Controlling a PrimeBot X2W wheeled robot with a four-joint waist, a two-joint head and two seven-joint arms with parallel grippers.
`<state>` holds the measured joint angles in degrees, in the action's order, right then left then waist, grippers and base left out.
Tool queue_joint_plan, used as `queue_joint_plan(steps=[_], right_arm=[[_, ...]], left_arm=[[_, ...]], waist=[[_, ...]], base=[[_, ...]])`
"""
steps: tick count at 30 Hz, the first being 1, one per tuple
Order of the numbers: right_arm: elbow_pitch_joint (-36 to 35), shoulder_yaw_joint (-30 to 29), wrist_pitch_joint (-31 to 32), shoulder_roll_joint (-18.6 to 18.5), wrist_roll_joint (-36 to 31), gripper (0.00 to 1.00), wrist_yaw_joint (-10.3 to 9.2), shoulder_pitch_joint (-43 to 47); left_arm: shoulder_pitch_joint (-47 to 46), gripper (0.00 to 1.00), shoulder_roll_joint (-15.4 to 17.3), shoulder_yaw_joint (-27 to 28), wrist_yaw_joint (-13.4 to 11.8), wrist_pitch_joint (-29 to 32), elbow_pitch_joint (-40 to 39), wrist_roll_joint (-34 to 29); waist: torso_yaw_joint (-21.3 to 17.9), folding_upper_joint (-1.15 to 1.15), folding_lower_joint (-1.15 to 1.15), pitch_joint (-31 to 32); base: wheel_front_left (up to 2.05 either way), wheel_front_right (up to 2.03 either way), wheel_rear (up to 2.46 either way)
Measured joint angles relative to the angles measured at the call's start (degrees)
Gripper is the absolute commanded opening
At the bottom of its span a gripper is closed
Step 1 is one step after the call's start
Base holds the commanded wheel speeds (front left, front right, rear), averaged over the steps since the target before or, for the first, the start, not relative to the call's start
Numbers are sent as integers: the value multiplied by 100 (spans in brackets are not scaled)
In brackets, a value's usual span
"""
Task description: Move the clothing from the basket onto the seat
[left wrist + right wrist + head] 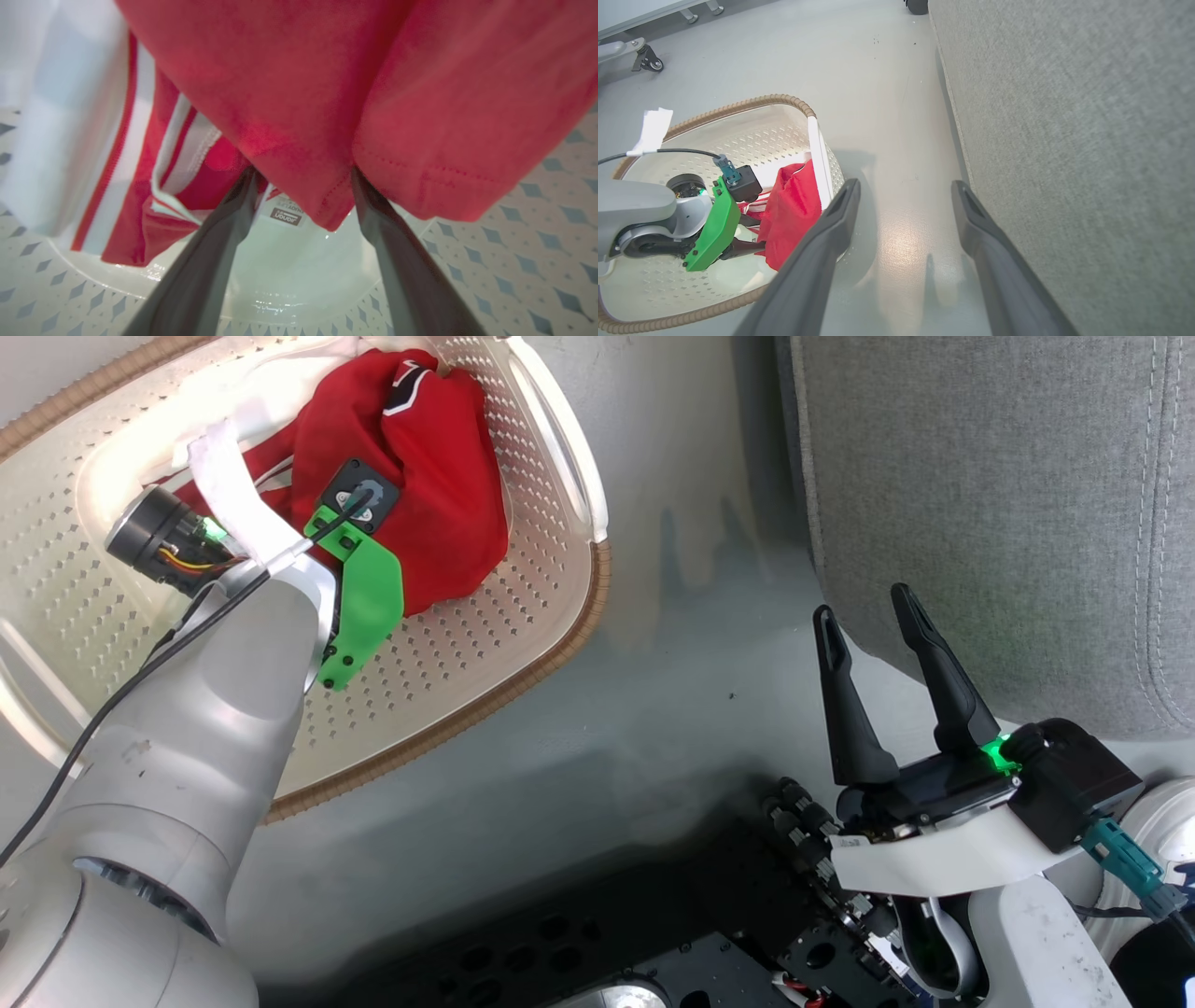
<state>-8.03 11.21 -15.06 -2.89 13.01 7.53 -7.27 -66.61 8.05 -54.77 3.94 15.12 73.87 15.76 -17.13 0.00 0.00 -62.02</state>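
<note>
Head view, basket: the cream perforated basket (523, 616) sits on the grey floor (672, 709), with the clothing (439, 476) bunched up red at its far end.
Head view, left arm: the pale left arm (205, 709) reaches down into the basket, with its green bracket (369, 597) right over the red pile.
Head view, right gripper: the right gripper (862, 600) hovers above the floor just beside the seat (1008, 523) — fingers spread apart, empty.
Left wrist view, left gripper: the left gripper (303, 170) has its fingers wide apart, tips tucked under the hem of the plain red piece (289, 84). Not clamped on it, as far as I can see.
Left wrist view, clothing: the white-trimmed piece (182, 154) lies off to the left, and a paper label (286, 215) peeks out below the red hem.
Right wrist view, seat: the seat's grey fabric side is on the right and the basket on the left, with floor between — the clothing is in the basket.
</note>
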Motion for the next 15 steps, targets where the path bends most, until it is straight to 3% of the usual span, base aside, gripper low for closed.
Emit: queue_joint_plan(steps=[3,15], right_arm=[[-18,-8,0,0,-7,100,0,4],[1,23,-1,1,-43,100,0,-191]], left_arm=[[0,0,-22,-26,20,33,-1,40],[-13,0,81,29,-54,-146,-1,208]], waist=[[18,0,0,-3],[10,0,0,73]], base=[[0,0,0],[0,0,0]])
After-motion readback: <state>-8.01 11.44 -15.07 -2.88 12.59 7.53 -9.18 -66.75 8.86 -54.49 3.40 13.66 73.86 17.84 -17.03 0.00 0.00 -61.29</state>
